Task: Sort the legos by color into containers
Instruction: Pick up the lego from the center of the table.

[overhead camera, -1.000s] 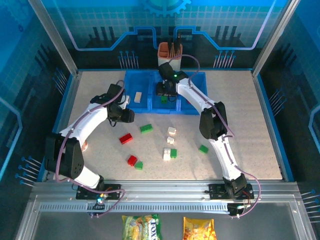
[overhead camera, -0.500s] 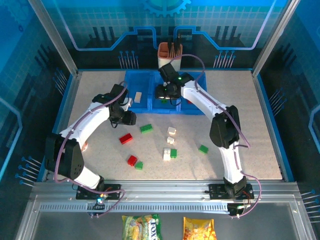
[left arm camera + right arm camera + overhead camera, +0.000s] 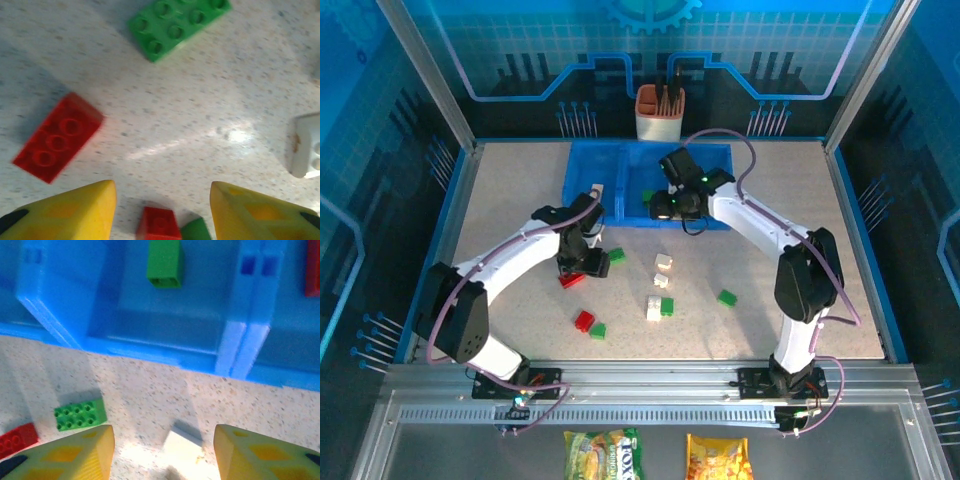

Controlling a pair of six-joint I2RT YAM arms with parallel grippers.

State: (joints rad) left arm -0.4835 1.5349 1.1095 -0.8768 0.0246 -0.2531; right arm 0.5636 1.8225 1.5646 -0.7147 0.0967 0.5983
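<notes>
The counter (image 3: 840, 260) carries the blue tray (image 3: 582, 165) at its far edge. My left hand (image 3: 162, 200) hovers mid-counter, fingers parted and empty, near a red brick (image 3: 57, 136). My right hand (image 3: 164, 445), parted and empty too, hangs at the tray's near wall, with a green brick (image 3: 164, 262) in the middle compartment.

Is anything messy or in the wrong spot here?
Nothing is broken or spilled. Two snack packets lie past the near edge of the table, odd for lego sorting. Loose legos are scattered on the table, not yet in the blue tray.
</notes>
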